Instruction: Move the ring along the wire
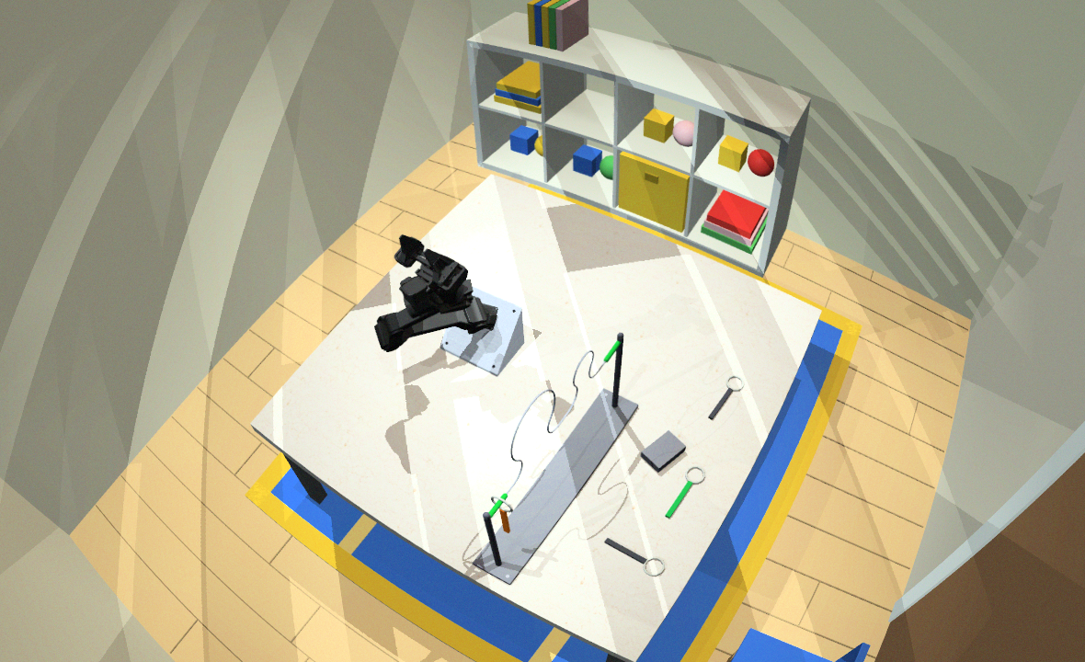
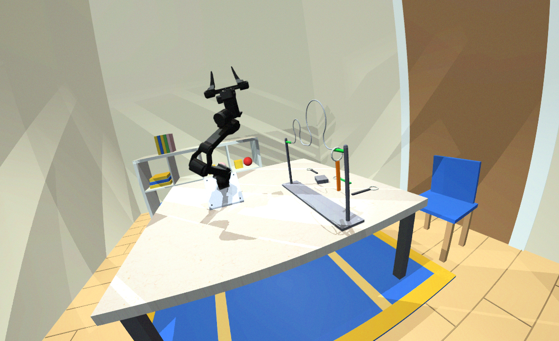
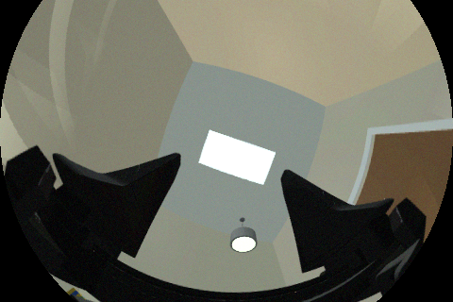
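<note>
The ring [image 1: 501, 498] with the orange handle [image 1: 505, 519] hangs on the green part of the wire beside the near post [image 1: 493, 539]. In the exterior view the ring [image 2: 337, 153] sits at the top of that post [image 2: 346, 182], with the handle [image 2: 338, 175] hanging straight down. The thin grey wire [image 2: 313, 122] loops across to the green part [image 2: 287, 141] at the far post [image 2: 289, 161]. My gripper [image 2: 222, 73] is open and empty. It points up at the ceiling, high above the arm's base and far from the ring. The wrist view shows its two fingers, the ceiling, the upper walls and a brown door.
The posts stand on a grey base plate [image 1: 563, 477]. Beyond it lie a grey block [image 1: 662, 449] and three loose rings with handles: one dark [image 1: 723, 399], one green [image 1: 682, 492], one dark [image 1: 633, 555]. A shelf [image 1: 636, 140] stands behind the table and a blue chair [image 2: 451, 190] beside it.
</note>
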Robot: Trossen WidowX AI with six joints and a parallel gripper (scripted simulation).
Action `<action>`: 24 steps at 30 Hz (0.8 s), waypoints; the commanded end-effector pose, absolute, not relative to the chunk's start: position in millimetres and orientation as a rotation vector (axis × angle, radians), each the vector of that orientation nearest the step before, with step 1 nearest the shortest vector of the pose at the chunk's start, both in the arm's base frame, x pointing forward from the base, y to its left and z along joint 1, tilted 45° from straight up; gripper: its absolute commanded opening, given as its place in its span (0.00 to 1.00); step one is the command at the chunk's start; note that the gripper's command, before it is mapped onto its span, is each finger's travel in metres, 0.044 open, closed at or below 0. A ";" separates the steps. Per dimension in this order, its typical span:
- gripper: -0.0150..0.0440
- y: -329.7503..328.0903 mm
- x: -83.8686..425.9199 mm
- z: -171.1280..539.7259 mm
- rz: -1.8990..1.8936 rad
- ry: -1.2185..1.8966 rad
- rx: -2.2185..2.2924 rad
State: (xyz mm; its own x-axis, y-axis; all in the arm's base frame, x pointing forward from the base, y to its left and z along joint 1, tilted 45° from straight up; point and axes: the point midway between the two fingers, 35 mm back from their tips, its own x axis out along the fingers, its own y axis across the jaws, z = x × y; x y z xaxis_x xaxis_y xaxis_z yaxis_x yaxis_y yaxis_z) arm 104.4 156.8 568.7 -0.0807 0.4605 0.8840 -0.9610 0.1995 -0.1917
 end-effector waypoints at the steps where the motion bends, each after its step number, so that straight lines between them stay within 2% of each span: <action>1: 0.89 156.9 104.8 568.7 1.312 -1.062 0.620; 9: 0.53 159.1 136.3 567.7 1.201 -1.048 0.474; 24: 0.53 139.5 219.4 560.1 0.924 -0.974 0.131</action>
